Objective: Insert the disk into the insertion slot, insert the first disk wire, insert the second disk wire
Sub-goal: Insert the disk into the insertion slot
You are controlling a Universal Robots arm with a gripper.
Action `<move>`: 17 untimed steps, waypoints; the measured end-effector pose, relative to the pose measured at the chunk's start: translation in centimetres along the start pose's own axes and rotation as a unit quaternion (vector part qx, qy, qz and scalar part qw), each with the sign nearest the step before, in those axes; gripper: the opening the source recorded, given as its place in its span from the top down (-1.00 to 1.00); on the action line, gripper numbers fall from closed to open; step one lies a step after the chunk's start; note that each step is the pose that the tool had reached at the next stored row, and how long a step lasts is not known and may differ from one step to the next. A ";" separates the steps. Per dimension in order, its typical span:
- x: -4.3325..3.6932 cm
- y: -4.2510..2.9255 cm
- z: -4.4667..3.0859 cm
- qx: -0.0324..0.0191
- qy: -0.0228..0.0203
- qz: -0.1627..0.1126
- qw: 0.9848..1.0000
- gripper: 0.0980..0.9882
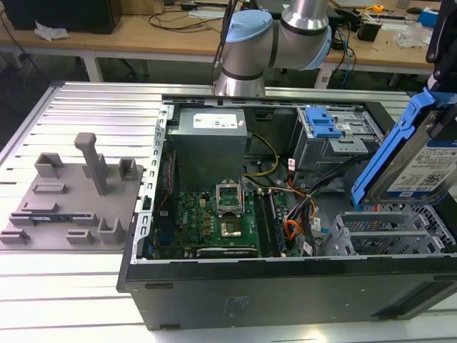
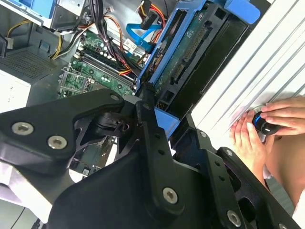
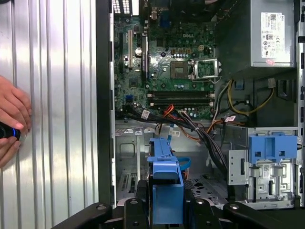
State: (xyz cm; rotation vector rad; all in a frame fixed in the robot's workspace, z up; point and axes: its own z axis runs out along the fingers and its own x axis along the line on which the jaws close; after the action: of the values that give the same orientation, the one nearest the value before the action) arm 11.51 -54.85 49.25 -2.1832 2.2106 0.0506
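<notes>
I note the fingers (image 2: 151, 129) clenched on the disk (image 1: 418, 153), held tilted in the air above the insertion slot (image 1: 385, 232), and judge it needs levelling and squaring to that slot, clear of the cables (image 1: 303, 211), before descent.

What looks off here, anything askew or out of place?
The disk hangs tilted in the gripper, above the insertion slot, not seated. A person's hands rest on the table right beside the open case, around a small blue-lit device. Nothing looks spilled or damaged.
</notes>
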 end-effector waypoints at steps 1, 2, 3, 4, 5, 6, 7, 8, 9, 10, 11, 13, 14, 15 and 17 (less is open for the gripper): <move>0.02 0.00 0.04 0.000 0.000 0.000 1.000 0.40; 0.04 0.00 0.11 0.000 0.000 0.000 1.000 0.40; 0.08 0.00 0.25 0.000 0.000 0.000 1.000 0.40; 0.09 0.00 0.31 0.000 0.000 0.000 1.000 0.40; 0.11 0.00 0.38 0.000 0.000 0.000 1.000 0.40; 0.14 0.00 0.50 0.000 0.000 0.000 1.000 0.40; 0.17 0.00 0.60 0.000 0.000 0.000 1.000 0.40; 0.24 0.00 0.77 0.000 0.000 0.000 1.000 0.40; 0.29 0.00 0.89 0.000 0.000 0.000 1.000 0.40; 0.33 0.00 0.96 0.000 0.000 0.000 1.000 0.40; 0.38 0.00 1.03 0.000 0.000 0.000 1.000 0.40; 0.49 0.00 1.15 0.000 0.000 0.000 1.000 0.40; 0.53 0.00 1.20 0.000 0.000 0.000 1.000 0.40; 0.59 0.00 1.26 0.000 0.000 0.000 1.000 0.40; 0.71 0.00 1.43 0.000 0.000 0.000 1.000 0.40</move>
State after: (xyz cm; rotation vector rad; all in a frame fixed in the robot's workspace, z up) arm 11.50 -55.49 47.79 -2.1831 2.2106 0.0508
